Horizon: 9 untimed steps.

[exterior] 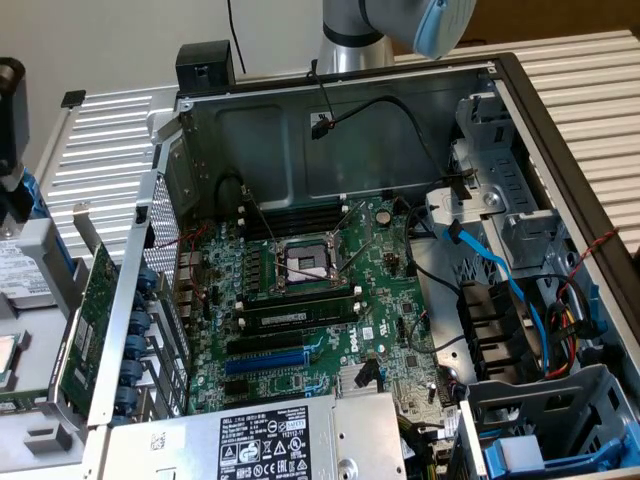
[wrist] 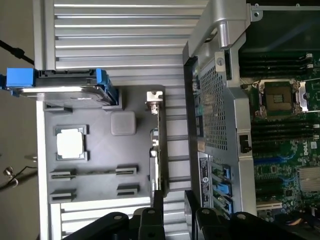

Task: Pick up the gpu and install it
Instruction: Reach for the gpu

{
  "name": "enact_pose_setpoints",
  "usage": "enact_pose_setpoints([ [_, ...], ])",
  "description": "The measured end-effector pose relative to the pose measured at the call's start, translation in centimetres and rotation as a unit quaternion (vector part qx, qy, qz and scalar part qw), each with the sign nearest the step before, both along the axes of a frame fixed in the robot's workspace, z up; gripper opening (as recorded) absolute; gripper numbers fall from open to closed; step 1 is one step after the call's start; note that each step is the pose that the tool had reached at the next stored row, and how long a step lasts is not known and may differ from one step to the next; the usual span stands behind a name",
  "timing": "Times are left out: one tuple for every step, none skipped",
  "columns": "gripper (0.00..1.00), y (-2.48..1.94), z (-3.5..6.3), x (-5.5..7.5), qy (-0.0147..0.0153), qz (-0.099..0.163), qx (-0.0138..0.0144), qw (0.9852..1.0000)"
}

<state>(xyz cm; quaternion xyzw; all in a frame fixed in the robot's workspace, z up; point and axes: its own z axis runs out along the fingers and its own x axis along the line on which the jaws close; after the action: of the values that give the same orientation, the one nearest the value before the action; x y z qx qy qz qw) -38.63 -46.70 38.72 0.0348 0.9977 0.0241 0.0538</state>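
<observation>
The gpu (exterior: 92,315), a small rectangular card with a green circuit board face and a silver metal end bracket, stands on its edge in a moulded grey plastic parts tray (wrist: 100,165). The tray sits outside the open dark metal computer case (exterior: 280,130), on the exterior view's left, just beside the case's perforated rear wall. In the wrist view the same card (wrist: 156,150) appears edge-on as a thin upright strip.

The black gripper (wrist: 175,196) hangs over the end of the card away from the bracket. Its fingers (wrist: 192,210) stand slightly apart, with a narrow gap between them. Only the ribbed metal surface shows through that gap, so they grip nothing. One finger lines up over the card's edge, and I cannot tell whether it touches.

As I judge it, the task is at its very start: the card is not yet lifted and nothing has gone into the case. On the large green motherboard (exterior: 400,250) the long blue expansion slot (exterior: 265,362) near the front is bare (the black slots beside it look bare as well). Both the pick-up and the installation remain to be done.
</observation>
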Motion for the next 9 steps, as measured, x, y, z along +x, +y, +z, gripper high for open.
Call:
enact_pose_setpoints([
  [0.31,-0.01,-0.17,-0.1,0.0,0.0,-0.0001,1.0],
  [0.31,0.0,-0.36,-0.3,-0.0001,-0.001,0.0,1.0],
  [0.31,0.0,-0.55,-0.5,-0.0002,-0.001,0.0001,1.0],
  [0.31,0.0,-0.73,-0.7,-0.0002,-0.001,0.0,1.0],
  [0.31,0.0,-0.92,-0.9,-0.0003,-0.001,0.0,1.0],
  [0.33,-0.01,-1.09,-1.0,-0.0003,-0.002,0.0,1.0],
  [0.38,-0.02,-1.27,-1.1,-0.0002,-0.002,0.0,1.0],
  [0.38,-0.03,-1.44,-1.2,-0.0003,-0.002,0.0001,1.0],
  [0.45,-0.04,-1.48,-1.2,-0.0003,-0.002,0.0001,1.0],
])
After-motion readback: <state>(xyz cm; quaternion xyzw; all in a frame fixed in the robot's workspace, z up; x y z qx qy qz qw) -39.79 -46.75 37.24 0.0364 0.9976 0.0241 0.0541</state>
